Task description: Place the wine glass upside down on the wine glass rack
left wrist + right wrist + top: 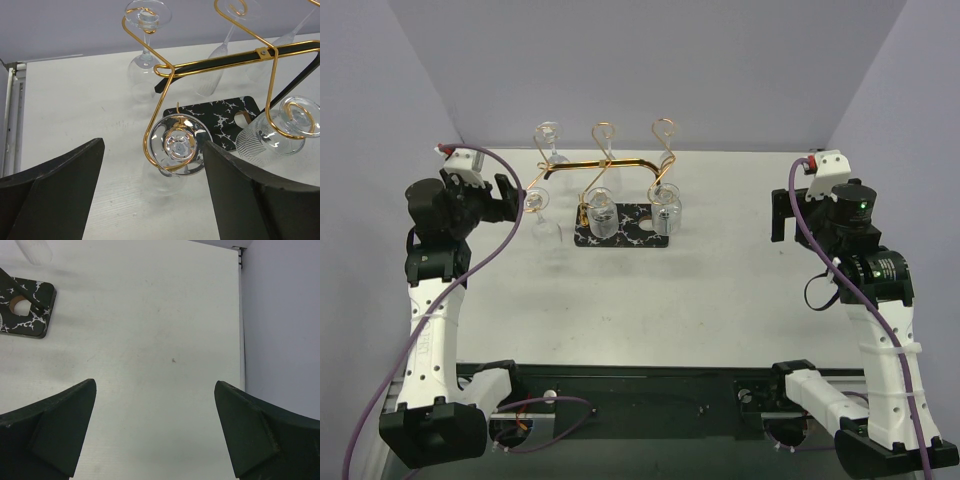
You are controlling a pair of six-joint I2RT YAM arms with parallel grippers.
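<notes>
wine glass [179, 146] hangs upside down, its round foot seated in a curled front loop of the wine glass rack [220, 62], its bowl dangling below over the white table [75, 100]. in the overhead view it sits at about 9 o'clock of the rack's black, white-veined base [636, 235], just off that base's edge. left gripper [153, 147] faces it from the 9 o'clock side with its jaws spread wide. one dark finger [60, 190] stands on either side of the foot; neither touches it, and the gripper holds nothing. other glasses hang foot-up on the same wire frame: one [146, 15] at 12 o'clock in the left wrist view, another [295, 122] at 3 o'clock over the base. right gripper [155, 385] is well apart, at 3 o'clock of the rack in the overhead view, its jaws also spread wide and empty above bare table. a corner of the base shows at 10 o'clock in its wrist view.
</notes>
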